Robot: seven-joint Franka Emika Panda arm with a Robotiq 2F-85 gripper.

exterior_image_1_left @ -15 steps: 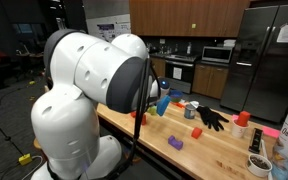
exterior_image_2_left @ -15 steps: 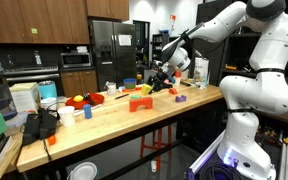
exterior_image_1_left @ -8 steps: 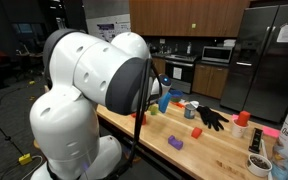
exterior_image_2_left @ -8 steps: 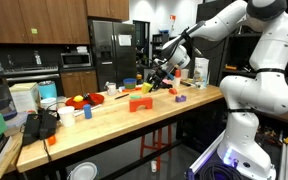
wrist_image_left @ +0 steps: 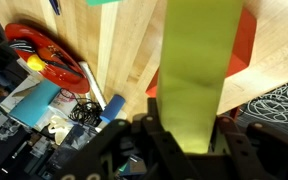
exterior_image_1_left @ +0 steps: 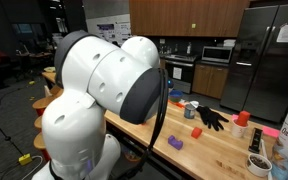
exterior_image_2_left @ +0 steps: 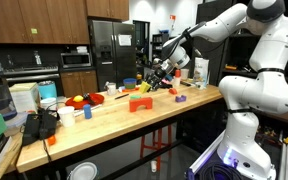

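Block (wrist_image_left: 196,60) in hand (wrist_image_left: 189,140), above table (wrist_image_left: 124,40)

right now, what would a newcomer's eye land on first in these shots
The bulky white robot arm fills the near side of an exterior view and hides much of the wooden table. In the wrist view, a yellow-green block runs up the middle, clamped between the fingers, with a red-orange piece behind it and a red plate at the left.

Orange block (wrist_image_left: 246,50) under jaws; bare tabletop (wrist_image_left: 124,50) beside; red round object (wrist_image_left: 49,58) well apart.
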